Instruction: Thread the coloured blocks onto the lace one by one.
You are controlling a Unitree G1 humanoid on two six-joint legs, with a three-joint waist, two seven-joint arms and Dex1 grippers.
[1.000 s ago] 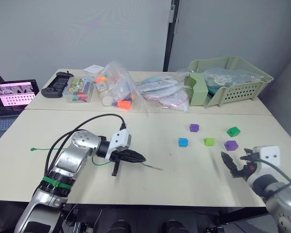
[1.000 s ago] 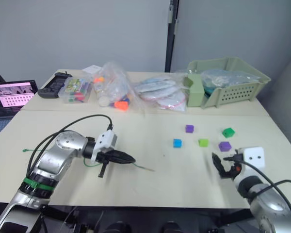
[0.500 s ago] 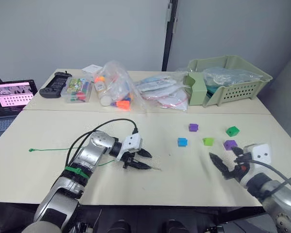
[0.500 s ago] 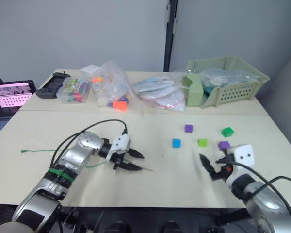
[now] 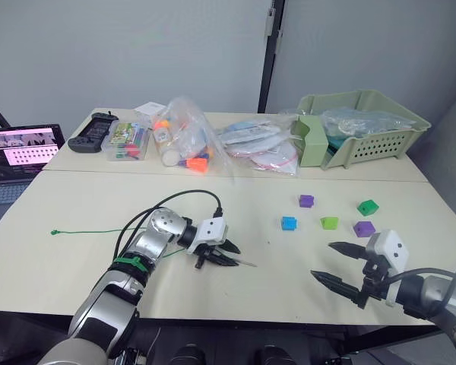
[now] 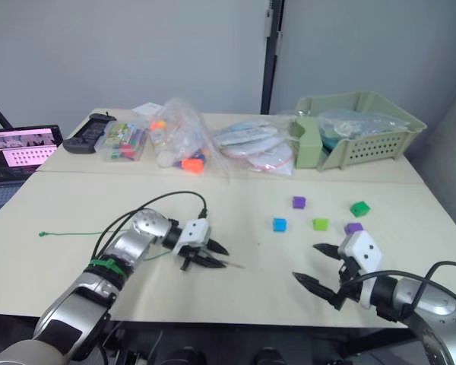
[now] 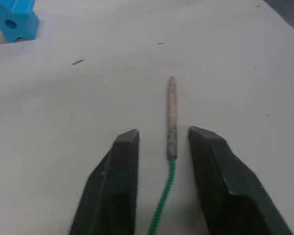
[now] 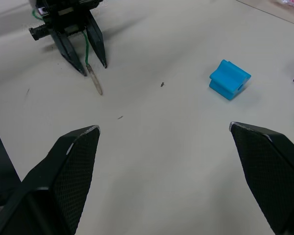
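Note:
The lace (image 5: 99, 232) is a thin green cord running across the table from a knotted end at the left to a stiff pale tip (image 7: 171, 115). My left gripper (image 5: 229, 255) is open and astride the cord just behind that tip, which lies flat on the table between the fingers (image 7: 115, 186). To the right sit a blue block (image 5: 289, 223), a purple block (image 5: 306, 201), a light green block (image 5: 329, 222), a dark green block (image 5: 367, 206) and a second purple block (image 5: 363, 228). My right gripper (image 5: 330, 264) stands wide open near the front edge, below the blocks, holding nothing.
Along the back of the table are a green basket (image 5: 365, 125), plastic bags of parts (image 5: 186, 141), a clear marker case (image 5: 128, 141) and a black controller (image 5: 95, 131). A laptop (image 5: 15, 152) stands off the left edge.
My left gripper has slid right along the lace to its tip and opened. My right gripper has moved left, away from the table's right edge.

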